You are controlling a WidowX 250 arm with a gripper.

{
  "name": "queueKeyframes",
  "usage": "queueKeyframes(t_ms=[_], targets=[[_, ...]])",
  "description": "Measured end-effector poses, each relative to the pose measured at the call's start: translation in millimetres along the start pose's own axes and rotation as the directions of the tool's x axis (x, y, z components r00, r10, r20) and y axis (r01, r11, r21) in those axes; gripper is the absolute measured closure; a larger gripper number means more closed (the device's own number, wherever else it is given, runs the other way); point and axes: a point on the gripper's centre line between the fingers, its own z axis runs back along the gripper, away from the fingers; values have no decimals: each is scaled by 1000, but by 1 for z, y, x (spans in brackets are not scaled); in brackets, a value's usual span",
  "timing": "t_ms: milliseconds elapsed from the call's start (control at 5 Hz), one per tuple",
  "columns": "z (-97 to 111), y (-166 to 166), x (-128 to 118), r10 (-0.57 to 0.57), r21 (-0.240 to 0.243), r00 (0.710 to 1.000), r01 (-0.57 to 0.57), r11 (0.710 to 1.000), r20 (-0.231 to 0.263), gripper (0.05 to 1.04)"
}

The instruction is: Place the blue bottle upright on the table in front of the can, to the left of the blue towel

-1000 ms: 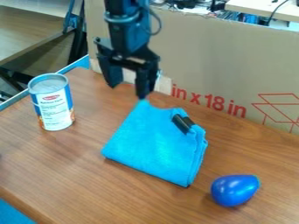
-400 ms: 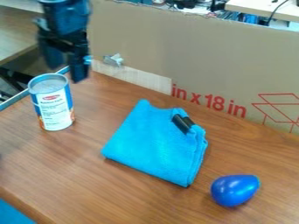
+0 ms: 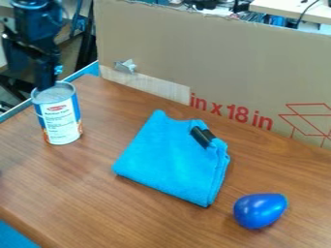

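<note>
The black gripper is at the upper left with its two fingers apart and nothing between them. Its right fingertip overlaps the back rim of an upright can with a white and blue label; whether they touch I cannot tell. A folded bright blue cloth lies mid-table, with a small black cylindrical item at its upper right edge. To the lower right rests a shiny blue egg-shaped object.
A tall cardboard panel with red print stands along the back of the wooden table. Blue edging runs by the table's upper left side.
From above the cloth's back corner, the gripper has swung left across the view to the can. The can, cloth and blue egg-shaped object have stayed put.
</note>
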Motion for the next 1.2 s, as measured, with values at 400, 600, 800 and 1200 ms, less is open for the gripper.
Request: queueKeyframes(t_ms=[400,600,800,1200], targets=[[-20,29,-15,29,-21,989,-32,999,-142,83],[-23,34,-28,34,-48,980,-44,998,-195,83],[-24,33,-39,25,-93,971,-48,995,-239,83],[-34,30,-56,35,-146,959,-79,986,-280,83]])
